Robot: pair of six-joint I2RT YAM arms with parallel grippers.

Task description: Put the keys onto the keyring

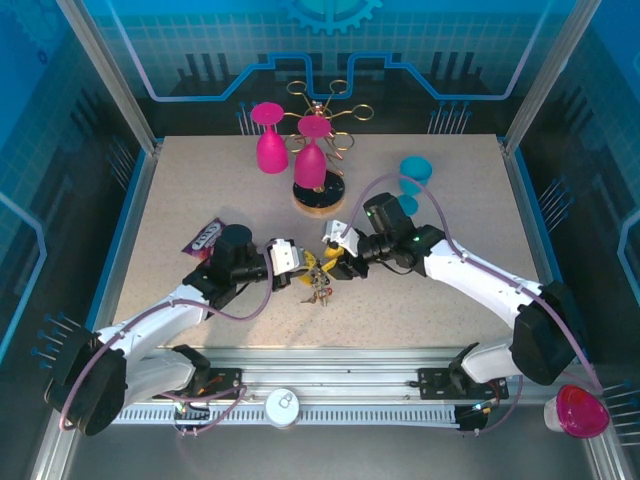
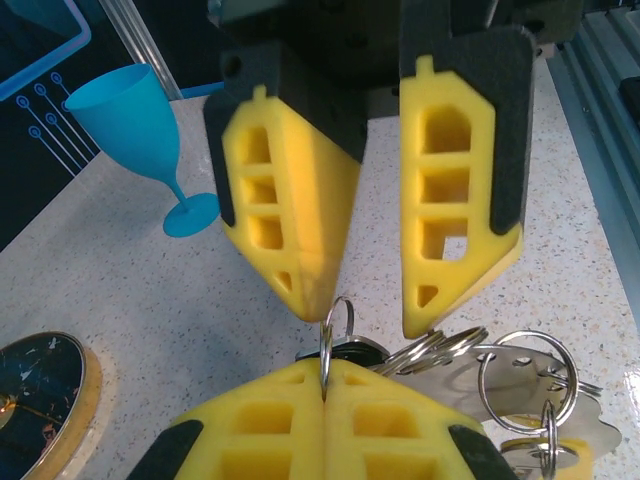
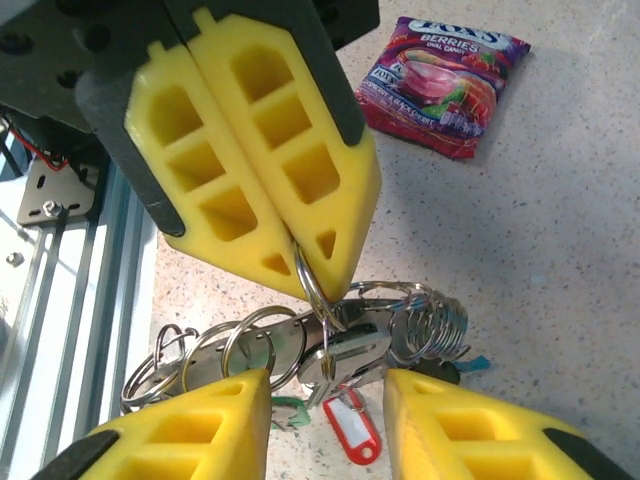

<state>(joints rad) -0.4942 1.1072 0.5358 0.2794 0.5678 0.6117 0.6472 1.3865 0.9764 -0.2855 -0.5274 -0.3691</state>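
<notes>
The keys (image 1: 318, 289) lie between my left gripper (image 1: 307, 268) and right gripper (image 1: 333, 260); rack base (image 1: 318, 199) at their 12 o'clock, snack packet (image 1: 204, 236) at 10, goblet (image 1: 414, 170) at 1.

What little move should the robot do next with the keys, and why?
Probably shut the right gripper on the ring. The left gripper pinches that ring, and the right gripper's fingers sit open on either side of it, close to the keys, so a grab looks ready.
</notes>
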